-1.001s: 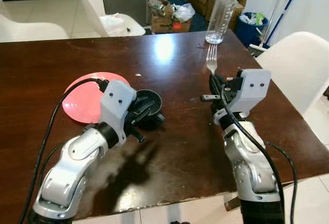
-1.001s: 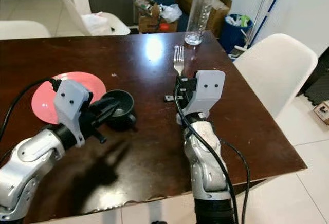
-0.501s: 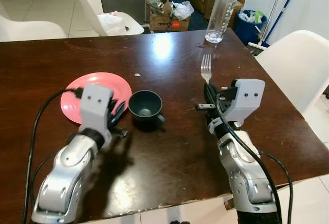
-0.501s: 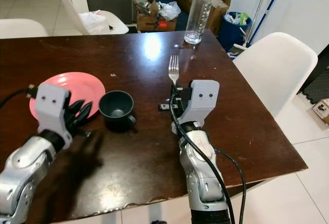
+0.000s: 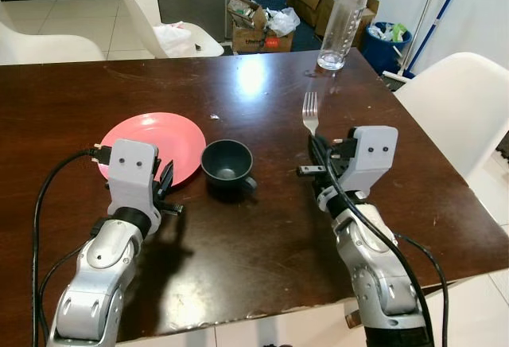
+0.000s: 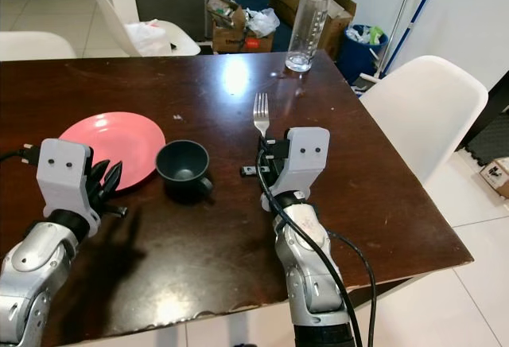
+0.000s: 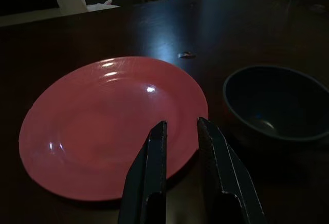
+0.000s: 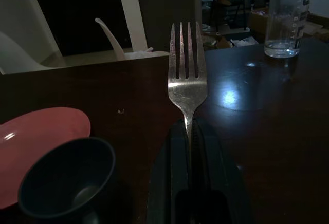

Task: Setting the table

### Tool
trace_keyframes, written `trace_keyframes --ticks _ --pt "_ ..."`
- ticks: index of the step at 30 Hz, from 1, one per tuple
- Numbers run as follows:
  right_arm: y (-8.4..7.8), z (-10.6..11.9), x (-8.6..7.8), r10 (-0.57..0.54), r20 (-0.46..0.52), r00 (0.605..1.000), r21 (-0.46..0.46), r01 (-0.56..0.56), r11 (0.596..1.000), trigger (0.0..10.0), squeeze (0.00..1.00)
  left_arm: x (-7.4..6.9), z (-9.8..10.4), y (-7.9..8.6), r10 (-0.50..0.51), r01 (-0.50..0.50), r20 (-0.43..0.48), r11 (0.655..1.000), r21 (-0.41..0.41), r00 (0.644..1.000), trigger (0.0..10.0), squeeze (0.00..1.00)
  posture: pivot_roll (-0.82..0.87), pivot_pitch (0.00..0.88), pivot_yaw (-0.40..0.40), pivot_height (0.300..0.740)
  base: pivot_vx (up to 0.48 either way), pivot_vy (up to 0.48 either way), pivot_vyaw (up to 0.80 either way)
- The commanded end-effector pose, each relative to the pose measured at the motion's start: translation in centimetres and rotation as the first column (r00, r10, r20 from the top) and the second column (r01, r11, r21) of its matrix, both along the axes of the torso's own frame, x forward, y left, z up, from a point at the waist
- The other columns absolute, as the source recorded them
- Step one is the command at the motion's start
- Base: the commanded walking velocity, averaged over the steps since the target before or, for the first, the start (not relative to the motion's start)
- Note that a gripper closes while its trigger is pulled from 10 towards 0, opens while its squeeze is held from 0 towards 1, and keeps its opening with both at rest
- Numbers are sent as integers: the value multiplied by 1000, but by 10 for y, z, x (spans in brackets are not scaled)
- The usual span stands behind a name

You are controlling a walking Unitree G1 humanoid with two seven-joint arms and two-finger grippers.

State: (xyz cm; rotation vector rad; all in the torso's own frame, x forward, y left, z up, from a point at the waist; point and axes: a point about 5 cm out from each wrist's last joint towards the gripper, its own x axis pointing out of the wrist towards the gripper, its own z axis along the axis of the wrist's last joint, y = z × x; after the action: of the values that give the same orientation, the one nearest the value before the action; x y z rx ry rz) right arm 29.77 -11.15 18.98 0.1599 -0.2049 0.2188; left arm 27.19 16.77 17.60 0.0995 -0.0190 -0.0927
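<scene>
While the right hand [image 8: 188,131] holds a fork [image 8: 187,75] tight between its closed fingers, the tines point away from the robot, above the desk [image 5: 262,228]. The fork is to the right of the cup [image 5: 227,164] and well apart from it. The left hand [image 7: 181,131] is near the near edge of the pink plate [image 5: 155,140], on the left part of the desk. Its two fingers [image 7: 154,157] are a little apart and hold nothing; their tips are over the rim of the plate. The dark cup stands on the desk just beside the right side of the plate. A clear bottle [image 5: 343,17] stands at the far right edge of the desk. White chairs [image 5: 457,100] are around the desk, one on the right and others at the far left.
</scene>
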Motion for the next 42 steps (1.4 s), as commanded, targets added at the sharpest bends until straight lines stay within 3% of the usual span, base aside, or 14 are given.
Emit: trace_keyframes --ticks 1,27,35,42 --pt "1 -5 0 2 -15 1000 -8 -2 1000 10000 0 -1 -1 0 9 -9 0 1000 -6 1000 10000 0 13 48 5 740 -409 0 0" --pt "4 -9 0 4 -29 1000 -3 -4 1000 10000 0 -1 1 0 2 -2 16 1000 4 1000 10000 0 22 54 15 740 -367 0 0" --pt "3 -10 0 1 -41 999 9 -1 1000 10000 0 -1 1 -1 -2 2 15 1000 6 1000 10000 0 20 60 17 740 0 0 0" --pt "1 -13 0 -6 -71 997 47 10 999 10000 0 -2 0 -2 -4 4 10 1000 5 1000 10000 0 21 66 15 740 0 0 -800"
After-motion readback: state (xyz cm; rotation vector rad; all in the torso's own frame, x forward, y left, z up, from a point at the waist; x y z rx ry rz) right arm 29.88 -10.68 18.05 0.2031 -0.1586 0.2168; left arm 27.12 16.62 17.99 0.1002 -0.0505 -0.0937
